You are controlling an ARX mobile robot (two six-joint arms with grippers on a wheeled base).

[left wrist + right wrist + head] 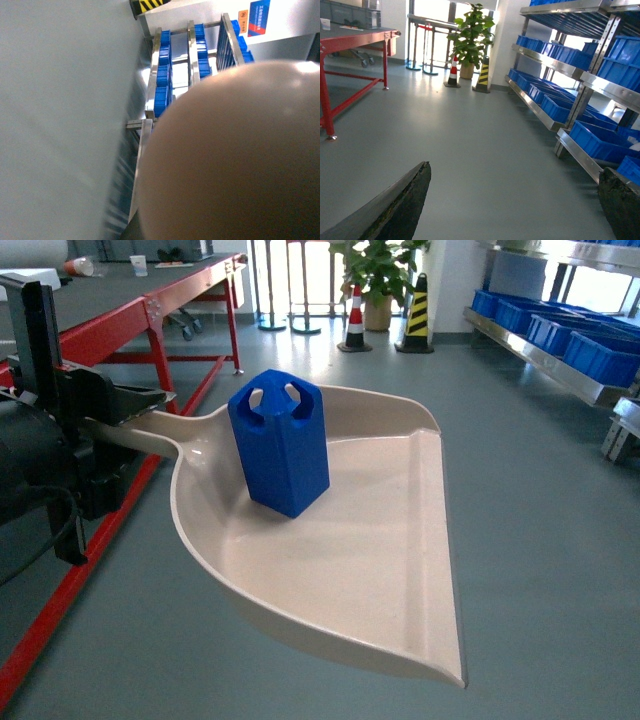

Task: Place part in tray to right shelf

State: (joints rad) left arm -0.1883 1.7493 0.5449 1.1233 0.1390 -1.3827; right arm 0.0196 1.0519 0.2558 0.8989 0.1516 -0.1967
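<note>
Far left, a red-framed table; far middle, a striped cone and potted plant; far right, the right shelf loaded with blue crates, open floor between. Left gripper reaching in from the left, jaws clamped on the tray handle, tray held above the floor. Part upright in the tray's near-handle end. Right gripper raised, jaws spread wide, holding nothing

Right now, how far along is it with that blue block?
Done: the part stands upright in the tray. In hand: the left gripper holds the tray by its handle, out over the floor. Left: reaching the right shelf, which is off to the right, and putting the part there.
</note>
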